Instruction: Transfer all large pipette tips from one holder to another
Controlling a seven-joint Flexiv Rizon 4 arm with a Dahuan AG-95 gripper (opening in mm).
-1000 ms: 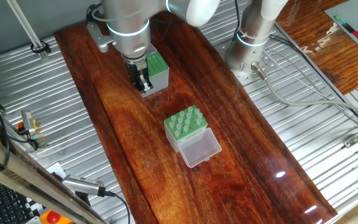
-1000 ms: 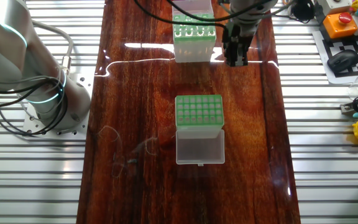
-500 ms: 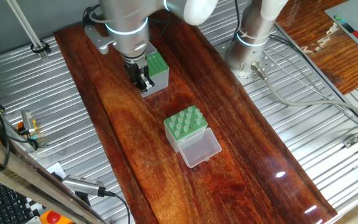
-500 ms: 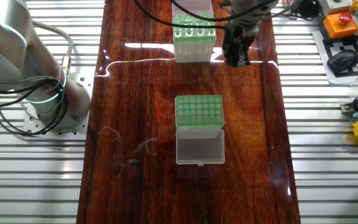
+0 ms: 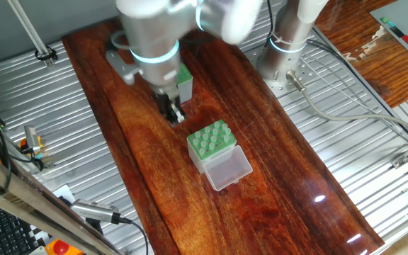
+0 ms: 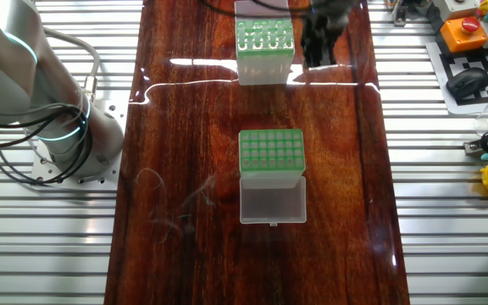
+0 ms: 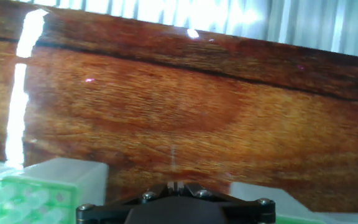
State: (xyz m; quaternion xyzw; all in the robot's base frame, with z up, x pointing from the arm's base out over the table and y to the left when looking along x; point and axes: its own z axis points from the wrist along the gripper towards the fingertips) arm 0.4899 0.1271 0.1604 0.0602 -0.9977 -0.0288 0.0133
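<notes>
The whitish holder (image 5: 210, 144) (image 6: 271, 156) stands mid-table with its green rack up, several large pipette tips in the holes and its clear lid (image 5: 229, 168) folded open. The grey-sided holder (image 5: 184, 79) (image 6: 264, 47) stands farther back, partly behind my arm. My gripper (image 5: 175, 115) (image 6: 318, 52) is blurred between the two boxes, off to the grey holder's side. In the hand view its fingers (image 7: 174, 184) are shut, with nothing held between them, over bare wood.
The wooden board (image 5: 275, 177) lies on ribbed metal decking (image 6: 447, 212). A second arm base (image 6: 58, 127) stands left of the board. Two box corners, bottom left (image 7: 48, 183) and bottom right (image 7: 272, 200), flank the hand; I cannot tell which holder is which there.
The gripper held almost still beside the grey holder, then moved off fast: toward the whitish holder in one fixed view, up the image in the other. Both boxes stayed put.
</notes>
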